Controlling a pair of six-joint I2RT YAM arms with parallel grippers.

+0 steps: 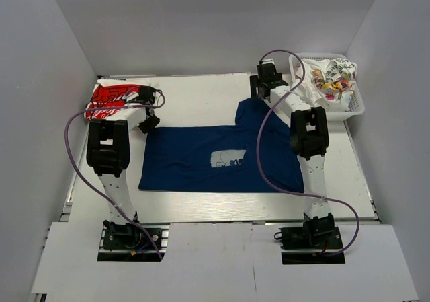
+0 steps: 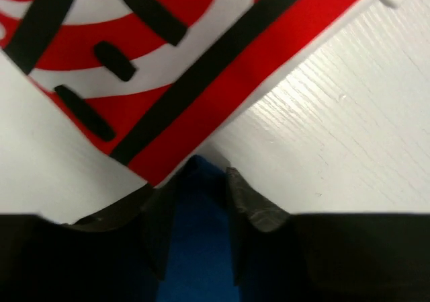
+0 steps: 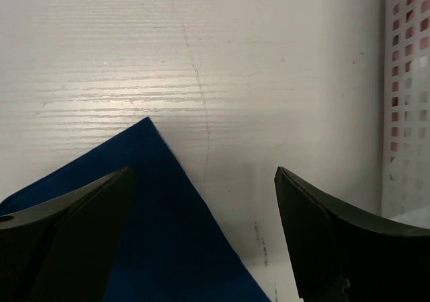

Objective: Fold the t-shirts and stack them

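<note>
- While the navy tee (image 1: 181, 161) lies spread on the bench (image 1: 201, 93), lift both far corners together, evenly.
- Left tool (image 2: 211, 171) is closing on its hem corner beside the red-and-white tee (image 1: 107, 100).
- Right tool (image 3: 201, 174) gapes, ungripped, over a sleeve; clamp first.

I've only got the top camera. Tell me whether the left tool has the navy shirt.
Observer: Not yet. In the left wrist view, cloth of the navy shirt fills the narrow gap between the fingers of the left tool, still closing.
Operator: Now report the right tool.
Observer: In its wrist view the right tool is wide open and grips nothing. The shirt's corner lies on the table beneath it.
</note>
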